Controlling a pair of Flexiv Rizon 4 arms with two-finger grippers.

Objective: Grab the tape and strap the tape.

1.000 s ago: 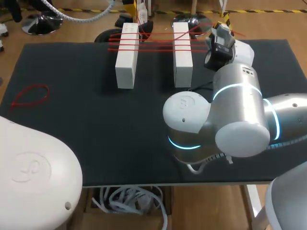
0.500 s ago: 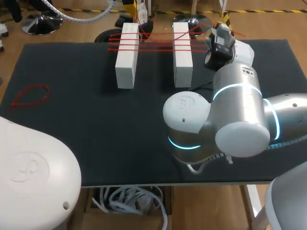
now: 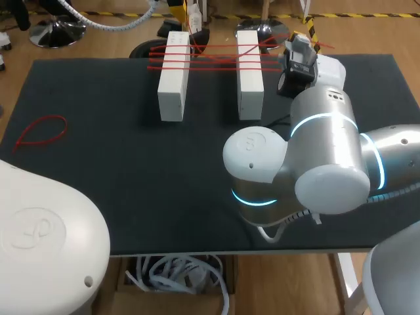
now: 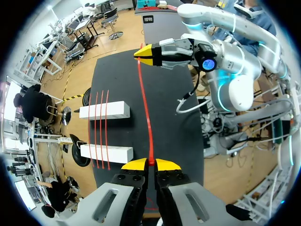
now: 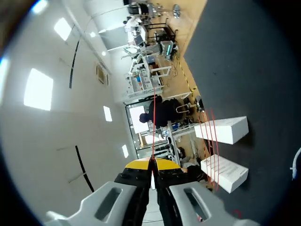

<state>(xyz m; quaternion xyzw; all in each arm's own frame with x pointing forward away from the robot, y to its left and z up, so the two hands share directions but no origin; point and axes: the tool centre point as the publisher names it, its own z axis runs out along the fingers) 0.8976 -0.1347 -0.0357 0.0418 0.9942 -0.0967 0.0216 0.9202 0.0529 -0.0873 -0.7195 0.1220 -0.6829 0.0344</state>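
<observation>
A thin red tape [image 4: 145, 103] hangs slack between my two grippers, above the black table. My left gripper [image 4: 150, 162] is shut on one end. My right gripper [image 4: 145, 52] is shut on the other end, far ahead in the left wrist view. In the right wrist view the tape [image 5: 154, 127] runs straight out from the right gripper's [image 5: 153, 162] shut tips. Two white blocks [image 3: 173, 75] [image 3: 249, 72] lie side by side near the far edge, with four red tapes [image 3: 210, 60] across them. The left gripper is just visible at the top edge of the head view.
A loose red tape loop [image 3: 41, 130] lies near the table's left edge. My right arm's [image 3: 321, 151] bulky joints stand over the right half of the table. My left arm's white housing [image 3: 46, 236] fills the near left corner.
The right arm's wrist has shifted slightly to the left. The blocks, the tapes on them and the loop have not moved.
</observation>
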